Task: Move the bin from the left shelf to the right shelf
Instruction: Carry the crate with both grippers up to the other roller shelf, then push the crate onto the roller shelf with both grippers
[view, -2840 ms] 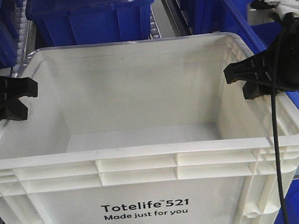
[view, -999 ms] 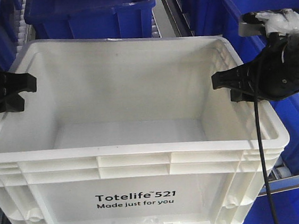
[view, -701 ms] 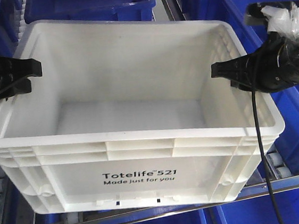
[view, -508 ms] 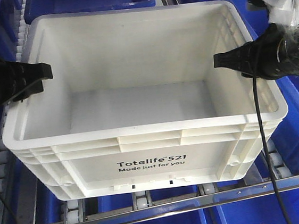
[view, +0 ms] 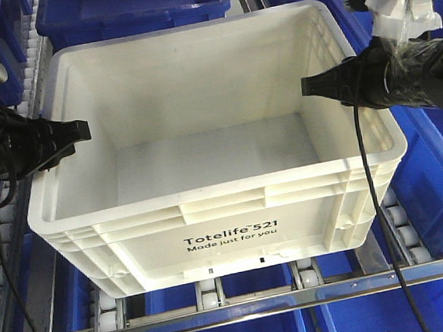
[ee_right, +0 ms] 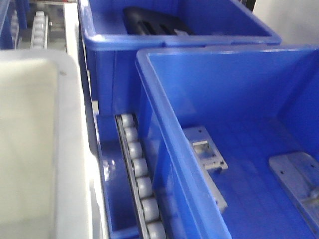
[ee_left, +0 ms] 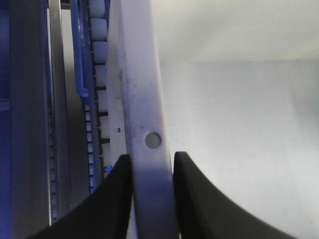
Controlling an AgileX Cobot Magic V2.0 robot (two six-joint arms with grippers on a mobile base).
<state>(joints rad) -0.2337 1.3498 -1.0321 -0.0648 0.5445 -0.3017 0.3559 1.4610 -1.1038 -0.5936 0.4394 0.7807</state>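
The white bin [view: 226, 213], printed "Totelife 521", sits empty on the roller shelf, turned slightly with its right end farther back. My left gripper [view: 75, 134] is at its left rim. In the left wrist view the black fingers [ee_left: 117, 199] press both sides of the white rim [ee_left: 142, 99], so that gripper [ee_left: 152, 162] is shut on it. My right gripper [view: 312, 85] points in over the bin's right rim, showing as a single dark tip. The right wrist view shows no fingers, only the bin's rim [ee_right: 75, 139] at the left.
Blue bins [view: 133, 5] stand behind and to the right [ee_right: 224, 99] of the white one; the near right one holds metal brackets [ee_right: 207, 154]. Grey rollers [ee_right: 139, 169] run between the white and blue bins. A metal rail [view: 260, 305] crosses the shelf front.
The bin has gone lower and farther from the camera, down onto the rollers, shifted right and turned slightly. Both grippers travelled with it; the right one now shows a single narrow tip.
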